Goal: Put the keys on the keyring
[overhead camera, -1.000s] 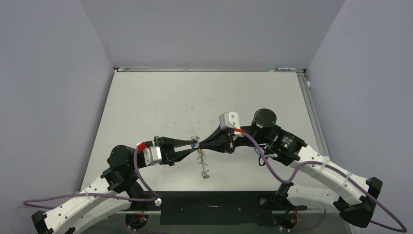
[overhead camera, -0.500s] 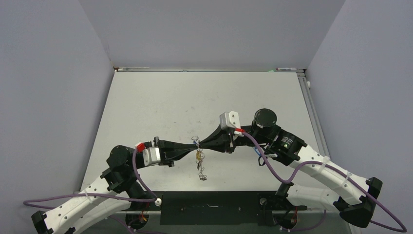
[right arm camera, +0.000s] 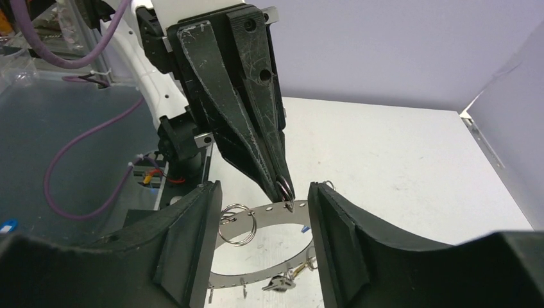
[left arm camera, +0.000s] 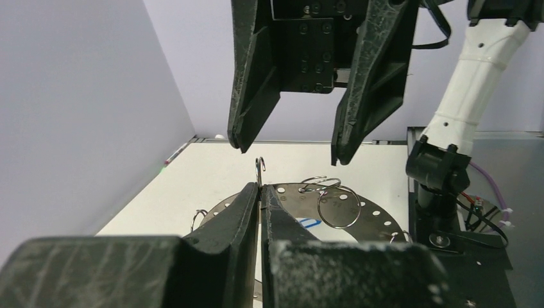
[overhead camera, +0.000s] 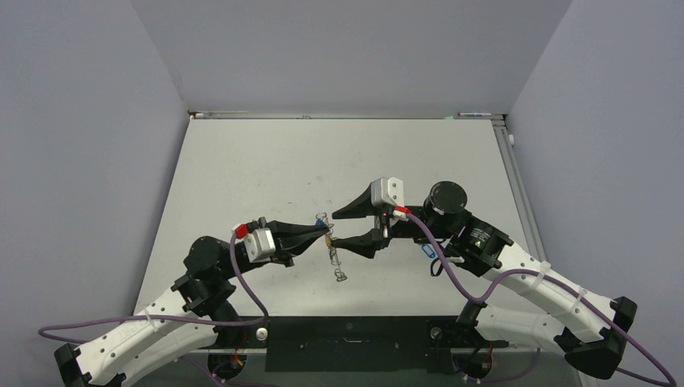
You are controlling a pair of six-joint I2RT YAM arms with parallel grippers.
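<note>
Bench [overhead camera: 242, 177] centre carries the work. The left fingers [overhead camera: 306, 231] are pinched tight on the top edge of the keyring [overhead camera: 335, 260], which dangles toward six o'clock. The right fingers [overhead camera: 352, 208], at three o'clock, stand wide and empty around that pinch. Keys [right arm camera: 279, 282] hang at the loop's bottom. Judged best: the right should back straight toward three o'clock without brushing the loop.

A pale grey table [overhead camera: 242, 161] sits boxed in by plain lavender-grey walls [overhead camera: 81, 121] under even light.
</note>
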